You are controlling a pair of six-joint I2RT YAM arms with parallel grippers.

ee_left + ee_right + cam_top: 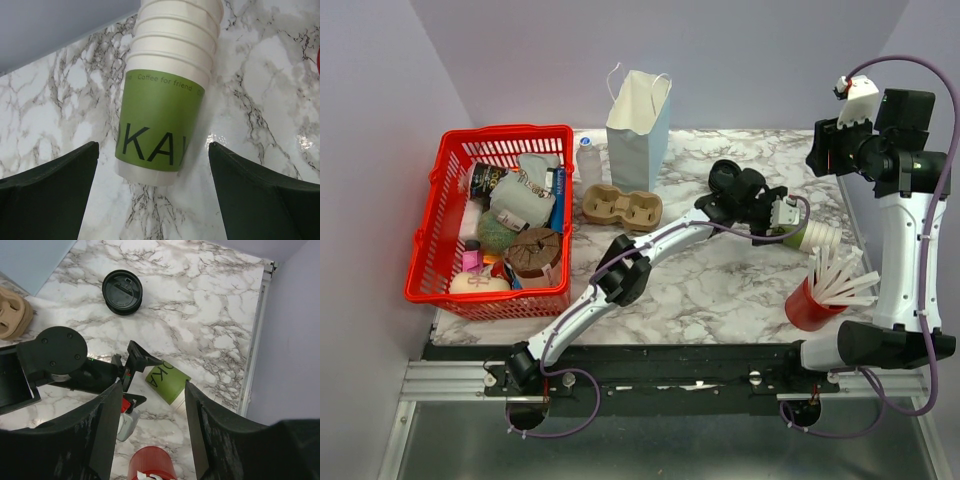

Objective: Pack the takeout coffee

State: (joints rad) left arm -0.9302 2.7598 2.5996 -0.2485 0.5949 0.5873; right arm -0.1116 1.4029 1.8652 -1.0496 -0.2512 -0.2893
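Observation:
A round black sip lid (122, 291) faces up on the marble, also in the top view (723, 174); no olive-green takeout cup is under it. A stack of green cups with white rims (160, 125) lies on its side at the right (817, 238) (167, 382). My left gripper (153, 147) is open, its jaws on either side of the stack's base end without touching it (796, 230). My right gripper (152, 386) is open and empty, held high above the stack (826, 150).
A red cup of white sticks (810, 305) stands near the front right (152, 465). A cardboard cup carrier (623, 208), a white paper bag (640, 115) and a bottle (588, 160) stand at the back. A red basket (438, 190) of goods is on the left.

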